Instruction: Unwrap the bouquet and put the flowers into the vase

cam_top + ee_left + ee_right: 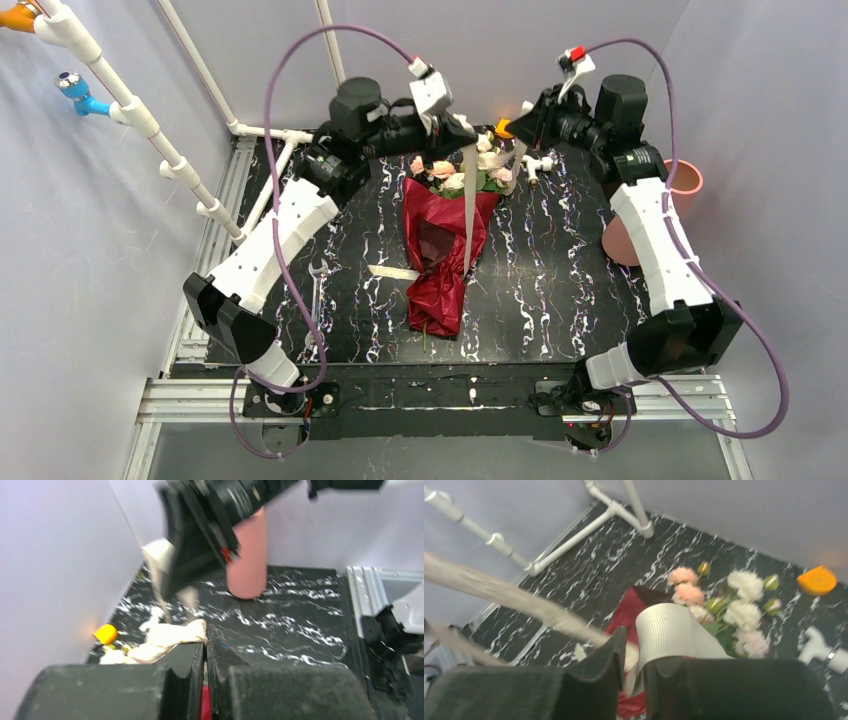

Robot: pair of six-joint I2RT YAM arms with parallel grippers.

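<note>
Left fingers (182, 685) are pinching shut on the ribbon (469, 200). Right fingers (594, 680) are sitting narrow, with another stretch of it running through the gap; can't tell how firmly that side is gripping.

The bouquet (440, 250) is lying mid-worktop between the two arms, wrap on, with the flowers (455, 178) pointing at the far wall. The vase (247, 565) is standing at the right edge, well apart from the bouquet.

Risks, as I'm judging them:
- Bouquet: can't tell if the knot is giving way. If it's catching, the two-sided pull is likely dragging or lifting the whole bundle and shedding stems.
- Vase: the right arm (650, 230) is crossing just in front of it, so a swing could be tipping it over.
- Ribbon: one length is draping down across the wrap. It's risking a snag on the paper, or a slip out of the narrow right fingers.

Around:
- White pipes (150, 130) are running along the left and far sides of the worktop (560, 290), limiting left-arm room.
- A wrench (318, 285) is lying left of the wrap.
- A white fitting (819, 647) and an orange piece (817, 580) are sitting near the flower heads, crowding that end.
</note>
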